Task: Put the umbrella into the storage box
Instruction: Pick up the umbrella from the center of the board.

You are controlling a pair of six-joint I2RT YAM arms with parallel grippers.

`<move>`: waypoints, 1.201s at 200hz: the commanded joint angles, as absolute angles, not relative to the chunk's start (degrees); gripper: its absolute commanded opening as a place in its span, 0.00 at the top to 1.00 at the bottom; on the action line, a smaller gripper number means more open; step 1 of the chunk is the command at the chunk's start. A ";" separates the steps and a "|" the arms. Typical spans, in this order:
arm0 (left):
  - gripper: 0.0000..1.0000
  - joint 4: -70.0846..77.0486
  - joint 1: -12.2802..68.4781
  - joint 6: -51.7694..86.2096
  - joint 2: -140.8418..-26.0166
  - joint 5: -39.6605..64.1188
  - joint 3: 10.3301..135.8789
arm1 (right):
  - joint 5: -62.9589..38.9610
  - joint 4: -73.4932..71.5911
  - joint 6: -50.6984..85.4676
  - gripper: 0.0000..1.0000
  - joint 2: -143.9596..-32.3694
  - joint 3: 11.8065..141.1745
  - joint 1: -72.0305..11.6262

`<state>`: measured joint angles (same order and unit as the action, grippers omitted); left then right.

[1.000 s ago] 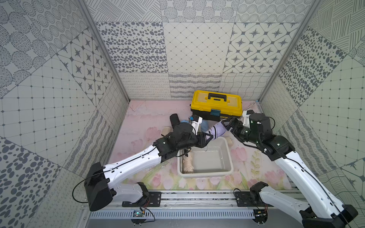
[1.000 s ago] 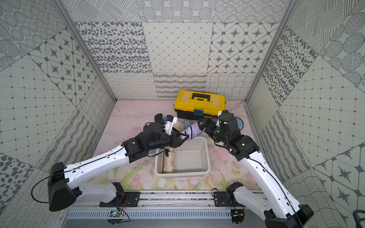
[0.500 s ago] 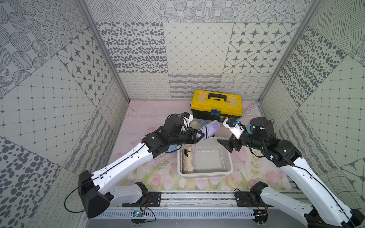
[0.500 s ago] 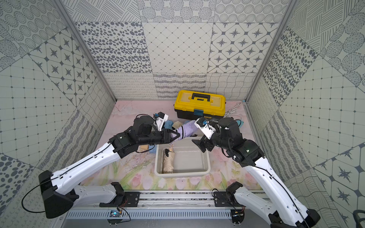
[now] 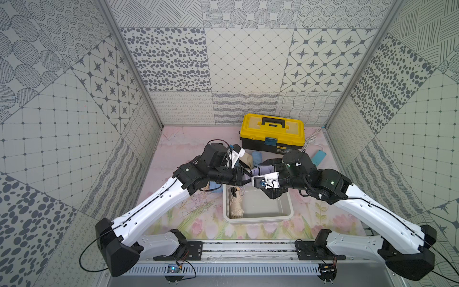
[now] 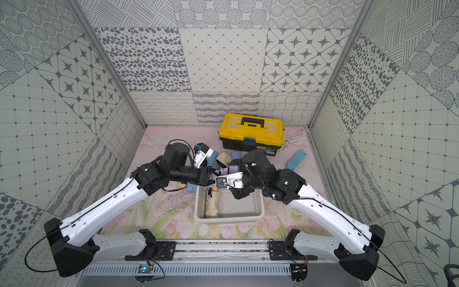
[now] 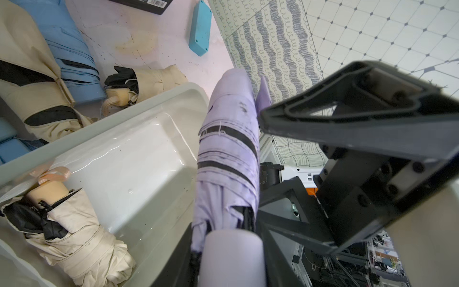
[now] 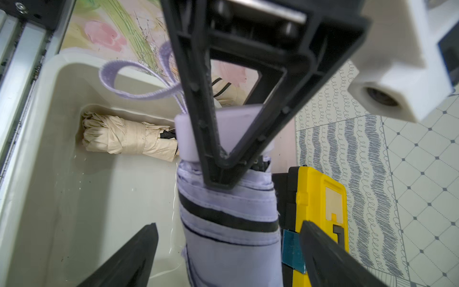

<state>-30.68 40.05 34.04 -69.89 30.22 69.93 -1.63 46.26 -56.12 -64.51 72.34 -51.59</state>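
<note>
A folded lilac umbrella [image 5: 263, 171] [image 6: 229, 171] with dark bands hangs level over the far rim of the white storage box [image 5: 258, 218] [image 6: 228, 219]. My left gripper [image 5: 244, 174] [image 7: 231, 248] is shut on its pale handle, and the lilac wrist strap dangles toward the box. My right gripper [image 5: 269, 174] [image 8: 227, 236] is open, one finger on each side of the umbrella's canopy [image 8: 228, 223] with a gap on both sides. A beige umbrella [image 5: 236, 203] [image 8: 129, 139] lies inside the box [image 7: 149, 106] along its left wall.
A yellow-lidded black toolbox [image 5: 272, 131] stands just behind the arms. Blue and beige folded umbrellas [image 7: 62, 49] lie on the mat between toolbox and box. A teal block [image 5: 319, 157] and a white cable [image 5: 310, 141] sit at the right. Patterned walls close in three sides.
The right gripper backed off to the right, then came in over the box's far edge and now straddles the lilac umbrella. The left arm drew back left, still holding it.
</note>
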 commanded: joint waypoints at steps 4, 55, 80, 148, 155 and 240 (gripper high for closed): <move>1.00 -29.22 39.77 27.87 -69.61 39.10 70.95 | -0.06 44.50 -58.67 0.09 -65.47 73.77 -52.43; 1.00 -28.57 39.68 27.87 -69.01 40.08 70.21 | -2.33 44.63 -56.50 0.18 -66.95 72.88 -53.34; 1.00 -28.39 39.69 27.92 -69.02 40.03 70.22 | -2.93 44.78 -55.68 0.26 -67.58 72.53 -53.70; 0.88 -26.89 39.68 28.30 -66.91 39.55 68.64 | -4.64 44.74 -53.06 0.55 -68.28 73.10 -53.92; 0.68 -26.96 39.71 28.38 -66.80 39.64 68.57 | -4.67 44.74 -52.22 0.56 -68.30 73.30 -54.13; 0.01 -21.15 39.65 37.26 -49.40 22.01 54.87 | -2.94 36.69 -25.81 0.58 -62.56 62.41 -55.49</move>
<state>-27.42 39.64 32.97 -57.06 29.85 59.59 -6.33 44.40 -39.77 -64.38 65.28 -55.37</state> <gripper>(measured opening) 0.992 0.498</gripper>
